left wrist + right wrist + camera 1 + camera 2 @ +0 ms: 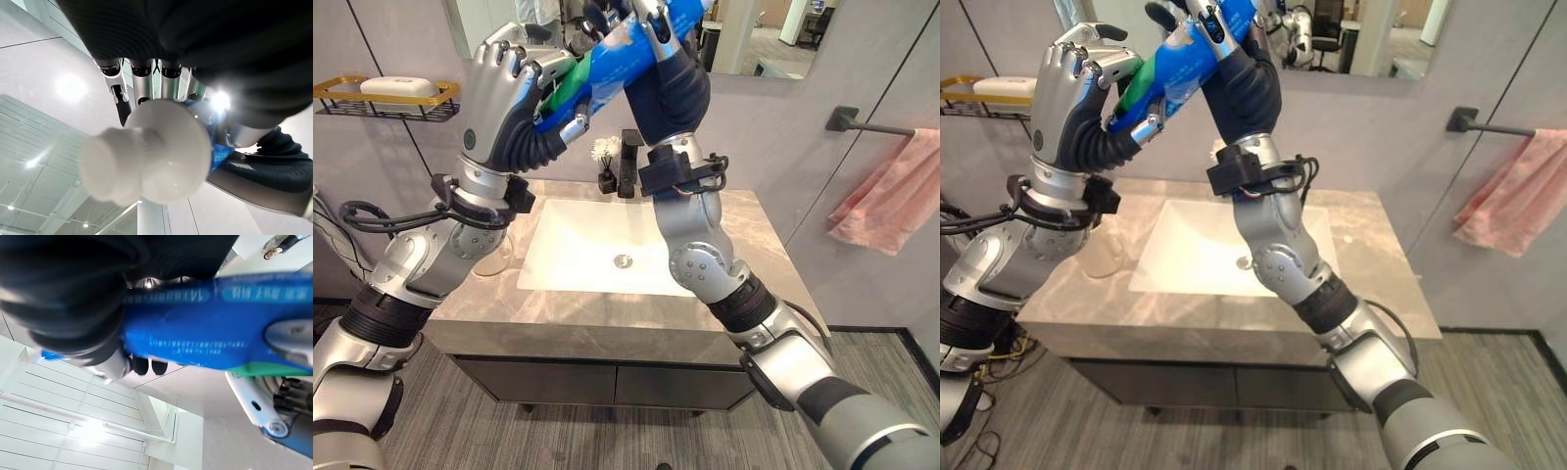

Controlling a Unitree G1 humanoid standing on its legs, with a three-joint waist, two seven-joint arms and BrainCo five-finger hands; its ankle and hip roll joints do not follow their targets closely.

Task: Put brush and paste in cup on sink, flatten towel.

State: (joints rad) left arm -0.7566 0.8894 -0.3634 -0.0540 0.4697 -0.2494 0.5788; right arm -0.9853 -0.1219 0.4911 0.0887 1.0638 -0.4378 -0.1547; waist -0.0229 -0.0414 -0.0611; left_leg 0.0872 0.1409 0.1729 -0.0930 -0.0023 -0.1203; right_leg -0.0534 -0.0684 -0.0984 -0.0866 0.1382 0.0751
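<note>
With both the left hand and right hand curled round the toothpaste tube (held high above the sink), one should let go only once the other grips firmly.

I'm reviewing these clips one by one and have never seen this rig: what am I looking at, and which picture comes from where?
This is a humanoid robot at a bathroom vanity. The two wide pictures come from cameras on its head, looking down; the two close ones come from cameras on its wrists. Both hands are raised in front of the mirror, gripping one blue-and-green toothpaste tube: the left hand at its capped end, the right hand at the other. The left wrist view shows the white cap up close. Below is a grey countertop with a white sink, a black faucet and a cup. A pink towel hangs bunched on a wall bar.
</note>
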